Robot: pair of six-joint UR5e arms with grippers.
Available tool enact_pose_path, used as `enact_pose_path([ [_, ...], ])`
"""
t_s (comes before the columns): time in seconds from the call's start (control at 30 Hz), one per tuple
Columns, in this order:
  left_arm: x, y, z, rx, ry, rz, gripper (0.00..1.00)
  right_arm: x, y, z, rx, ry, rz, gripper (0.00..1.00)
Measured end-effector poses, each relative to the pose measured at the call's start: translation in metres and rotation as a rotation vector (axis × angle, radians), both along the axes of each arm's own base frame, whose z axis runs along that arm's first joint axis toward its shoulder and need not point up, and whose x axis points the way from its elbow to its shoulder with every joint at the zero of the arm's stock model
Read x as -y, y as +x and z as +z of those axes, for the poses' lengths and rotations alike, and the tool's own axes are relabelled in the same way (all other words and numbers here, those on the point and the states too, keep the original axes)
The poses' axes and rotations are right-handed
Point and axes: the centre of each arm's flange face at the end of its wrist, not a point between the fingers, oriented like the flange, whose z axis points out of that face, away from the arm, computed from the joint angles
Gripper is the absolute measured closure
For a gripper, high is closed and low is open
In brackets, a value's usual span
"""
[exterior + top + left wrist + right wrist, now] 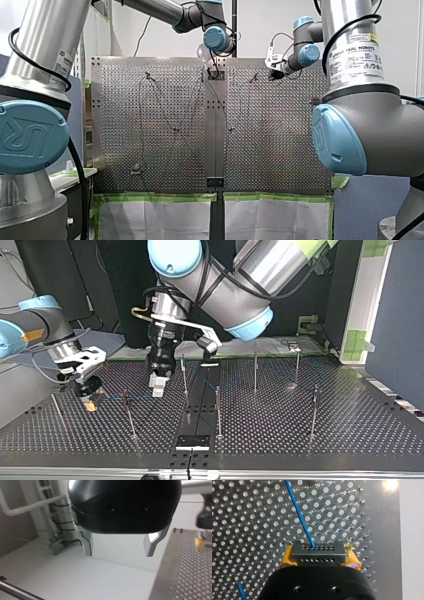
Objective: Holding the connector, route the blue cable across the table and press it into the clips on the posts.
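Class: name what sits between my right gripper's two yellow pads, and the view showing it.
The dark connector is clamped between those pads, the blue cable leaving its face; the right wrist view shows it.

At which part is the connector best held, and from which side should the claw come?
Grip the connector by its two short ends, from the back: the blue cable leaves the front face, which must stay free. My right claw holds it so.

Silver arms [50, 30], blue joint caps [27, 135], black cables [81, 180].
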Motion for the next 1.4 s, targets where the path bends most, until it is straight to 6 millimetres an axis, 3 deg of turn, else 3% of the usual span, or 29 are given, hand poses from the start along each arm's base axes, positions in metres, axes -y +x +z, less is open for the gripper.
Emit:
enact_pose_path([
  [0.47, -0.023, -0.049, 0.022, 0.063, -0.164, 0.009, 0.00, 0.000, 0.002, -0.003, -0.003, 0.003, 0.003, 1.00],
  [0.67, -0.029, -0.061, 0.018, 0.071, -0.213, 0.018, 0.00, 0.001, 0.002, -0.005, -0.004, 0.005, 0.003, 1.00],
  [0.9, -0.027, -0.064, -0.009, 0.063, -0.228, 0.008, 0.00, 0.002, 0.003, -0.006, -0.004, 0.008, 0.003, 1.00],
  [1.23, -0.018, -0.069, -0.075, 0.020, -0.257, -0.033, 0.00, 0.002, 0.003, -0.007, -0.004, 0.011, 0.004, 1.00],
  [1.4, -0.019, -0.073, -0.098, 0.005, -0.299, -0.059, 0.00, 0.002, 0.003, -0.008, -0.005, 0.011, 0.004, 1.00],
])
